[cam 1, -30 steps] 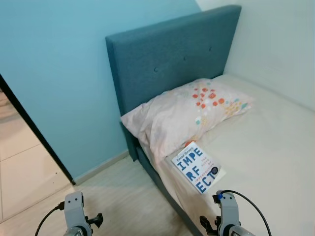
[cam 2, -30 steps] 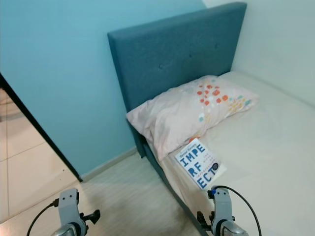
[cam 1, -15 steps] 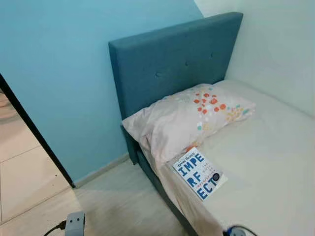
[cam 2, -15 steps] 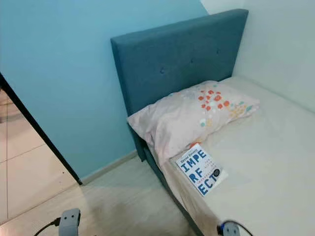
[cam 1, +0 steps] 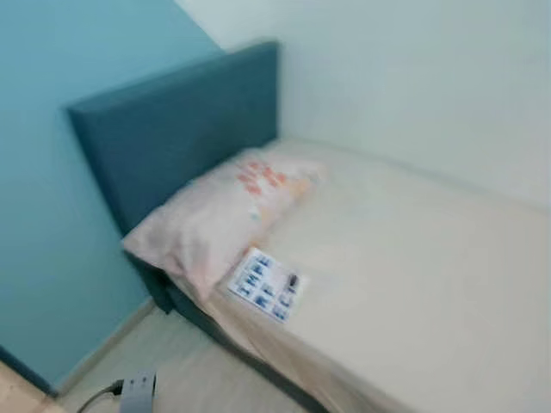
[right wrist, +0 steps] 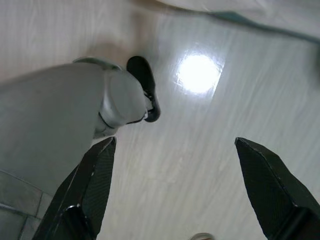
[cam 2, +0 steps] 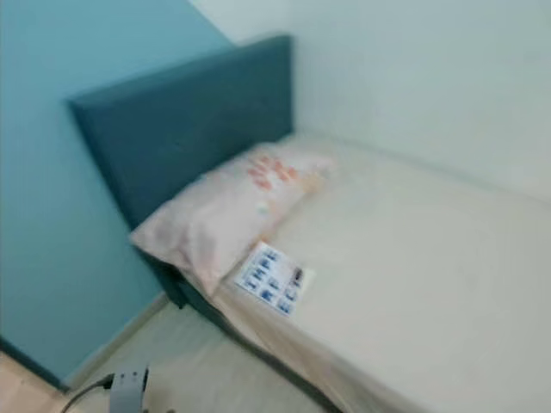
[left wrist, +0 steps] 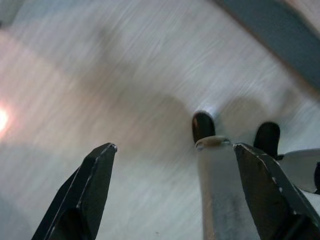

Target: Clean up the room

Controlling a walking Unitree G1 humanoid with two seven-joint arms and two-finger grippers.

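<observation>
A blurred bed [cam 1: 413, 284] with a pale sheet stands in the corner, against a blue wall [cam 1: 43, 215] and a white wall [cam 1: 413, 77]. Its teal headboard [cam 1: 172, 129] is upright against the blue wall. A pink pillow [cam 1: 215, 215] with orange dots lies before the headboard. Pale wood floor [cam 1: 181, 370] runs beside the bed.

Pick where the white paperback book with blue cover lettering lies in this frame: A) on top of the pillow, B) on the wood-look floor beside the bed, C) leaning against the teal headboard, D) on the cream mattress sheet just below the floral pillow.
D: the white paperback book with blue cover lettering lies flat on the cream mattress sheet, near its edge, just below the floral pillow.
</observation>
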